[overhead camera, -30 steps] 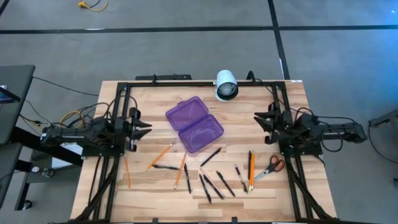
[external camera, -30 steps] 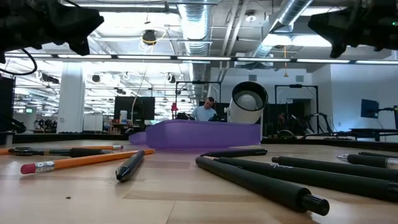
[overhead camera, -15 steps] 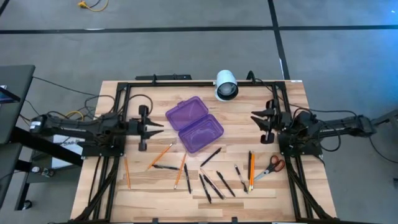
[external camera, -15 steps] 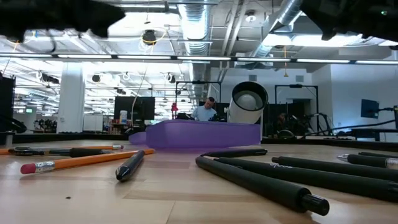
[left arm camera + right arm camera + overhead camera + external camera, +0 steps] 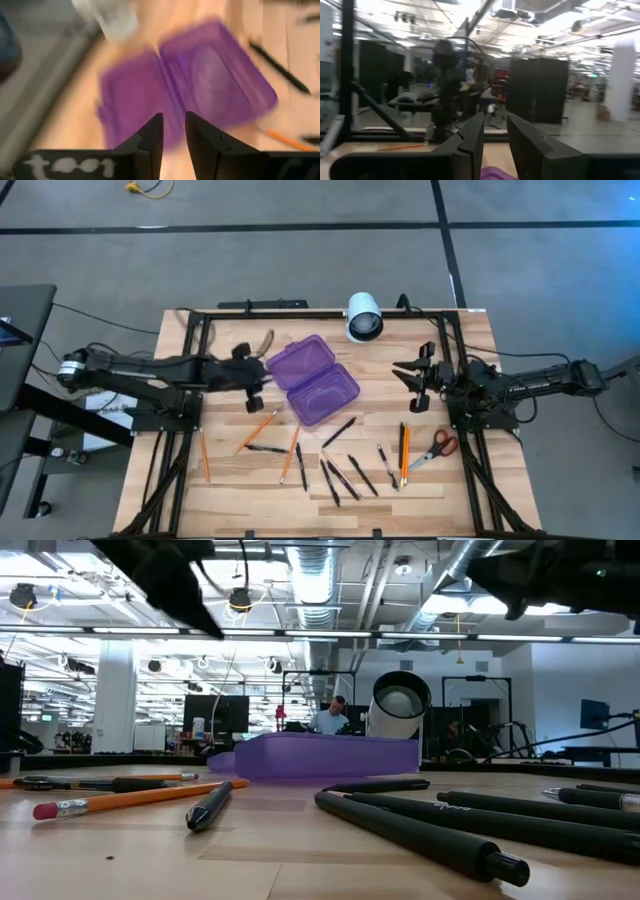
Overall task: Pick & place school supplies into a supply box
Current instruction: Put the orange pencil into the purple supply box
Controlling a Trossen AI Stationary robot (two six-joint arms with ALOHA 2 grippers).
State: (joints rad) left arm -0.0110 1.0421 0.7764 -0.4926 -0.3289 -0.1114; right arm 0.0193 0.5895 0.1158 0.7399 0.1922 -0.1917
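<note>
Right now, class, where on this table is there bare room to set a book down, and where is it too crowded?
Free patches: the table corner right of the white camera, and the stretch between the purple box and the right hand. Crowded: the near half, where pencils, pens and scissors lie scattered.

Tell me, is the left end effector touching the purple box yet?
Apart. In the left wrist view the left end effector hangs above the open purple box, empty, a narrow slit between its fingers.
</note>
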